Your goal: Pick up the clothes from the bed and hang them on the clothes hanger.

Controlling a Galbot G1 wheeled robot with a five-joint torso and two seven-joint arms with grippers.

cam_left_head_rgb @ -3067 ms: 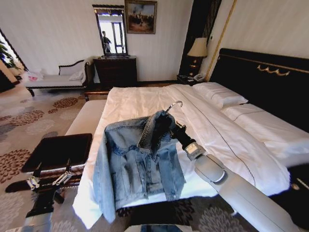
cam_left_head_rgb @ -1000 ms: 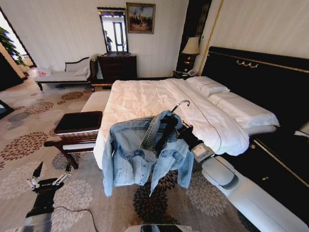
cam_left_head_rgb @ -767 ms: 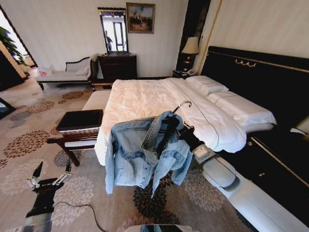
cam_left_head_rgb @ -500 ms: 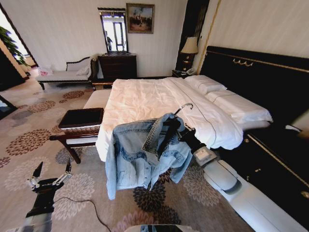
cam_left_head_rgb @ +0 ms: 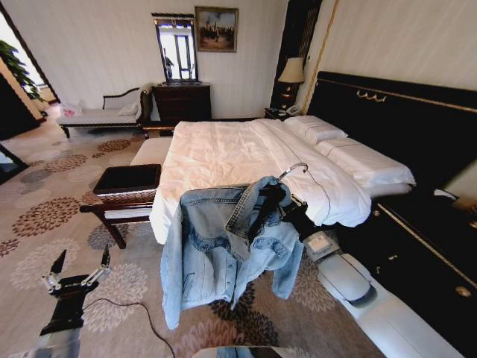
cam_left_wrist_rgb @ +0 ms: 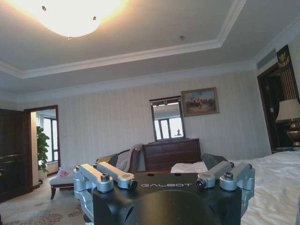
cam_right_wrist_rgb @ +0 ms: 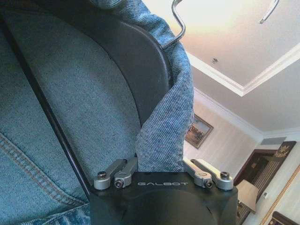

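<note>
Head view: the right gripper (cam_left_head_rgb: 282, 203) holds the jacket (cam_left_head_rgb: 223, 250) up in the air, near the foot of the bed (cam_left_head_rgb: 246, 156) and over the patterned carpet (cam_left_head_rgb: 45, 216). The jacket hangs on the hanger (cam_left_head_rgb: 267, 203), whose silver hook (cam_left_head_rgb: 293, 171) sticks up above the collar. The gripper's jaws are pinched on the hanger inside the collar. The left gripper (cam_left_head_rgb: 76, 272) hangs low at the robot's left over the carpet, jaws spread and holding nothing. A dark bench (cam_left_head_rgb: 125, 186) stands at the bed's foot, and a chaise (cam_left_head_rgb: 100, 114) and dresser (cam_left_head_rgb: 182, 102) stand by the far wall. Compared with three seconds ago, the whole scene has shifted: the bed now lies farther off and the jacket hangs over carpet, where it earlier hung over the sheet. The camera has moved with the robot.

Left wrist view: the word "GALBOT" reads in pale letters on the black gripper body (cam_left_wrist_rgb: 166, 184). Its fingers (cam_left_wrist_rgb: 105, 176) are spread apart. Beyond are the dresser, a mirror (cam_left_wrist_rgb: 167, 119) and a painting (cam_left_wrist_rgb: 200, 101).

Right wrist view: "GALBOT" again shows on the gripper body (cam_right_wrist_rgb: 161, 183). Denim fills the space before it, with the collar edge between the fingers (cam_right_wrist_rgb: 119, 172).
</note>
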